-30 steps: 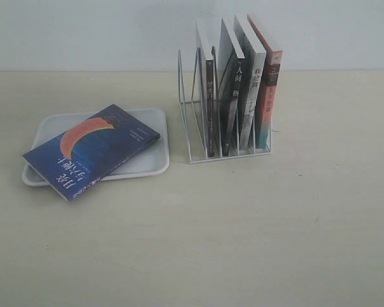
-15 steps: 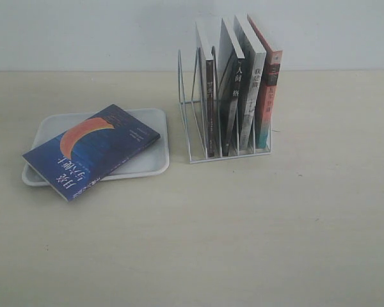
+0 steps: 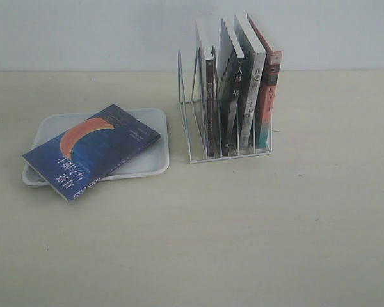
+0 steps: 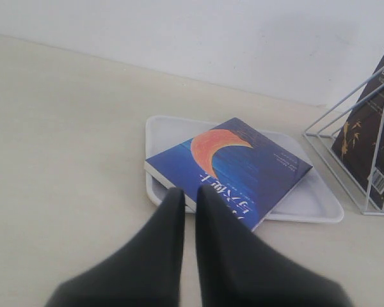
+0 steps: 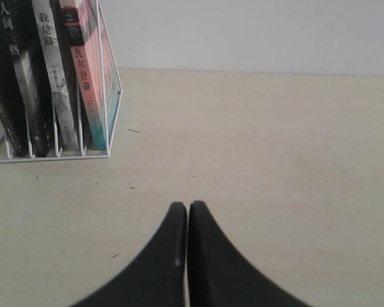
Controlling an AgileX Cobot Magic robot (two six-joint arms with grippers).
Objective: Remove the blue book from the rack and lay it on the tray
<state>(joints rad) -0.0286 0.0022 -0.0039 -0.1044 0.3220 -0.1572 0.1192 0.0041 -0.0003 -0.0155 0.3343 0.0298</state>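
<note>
At the left of the exterior view, the blue book (image 3: 93,150) is lying face up on the tray (image 3: 150,163). It is lying skewed, with its lower-left corner overhanging the rim. Nothing is shifting over the last second: book, tray and rack (image 3: 230,157) are keeping their places. The left gripper (image 4: 190,192) is sitting well back from the book, fingers almost together and holding nothing. The right gripper (image 5: 187,206) is sitting fully closed and empty. Judgement: the placement is reading as complete and the arms are idling.
</note>
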